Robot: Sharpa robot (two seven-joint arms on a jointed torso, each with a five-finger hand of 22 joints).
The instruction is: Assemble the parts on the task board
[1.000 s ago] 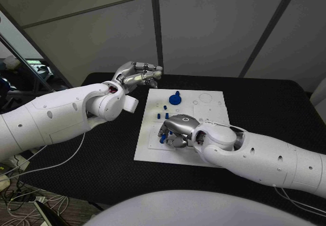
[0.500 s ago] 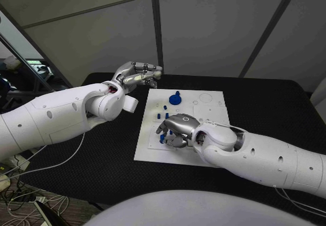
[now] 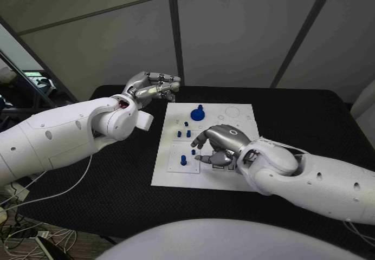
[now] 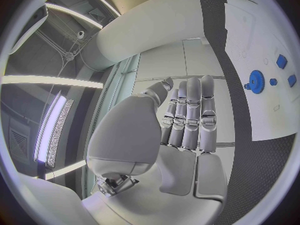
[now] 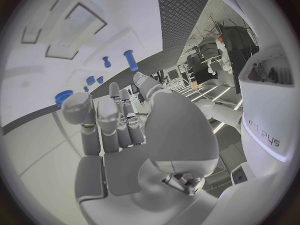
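The white task board (image 3: 234, 173) lies mid-table. On it, toward the far end, sits a blue gear (image 3: 198, 114), with several small blue parts (image 3: 184, 131) just nearer. A blue peg (image 3: 183, 160) stands upright near the board's left edge. My right hand (image 3: 219, 143) hovers over the board's middle, just right of the peg, fingers loosely bent and holding nothing. The right wrist view shows the peg (image 5: 130, 60) beyond the fingertips of the right hand (image 5: 125, 130). My left hand (image 3: 152, 86) is raised off the board's far left corner, holding nothing. The left wrist view shows the left hand (image 4: 187, 120) and the gear (image 4: 255, 80).
The black table (image 3: 117, 189) surrounds the board, with bare board surface (image 3: 242, 116) at the far right corner. A raised white plate (image 3: 183, 157) holds the peg. Grey wall panels stand behind the table.
My right hand has lifted off the blue peg and drawn right toward the board's middle, leaving the peg standing free. The camera has shifted slightly. The left hand has kept its place.
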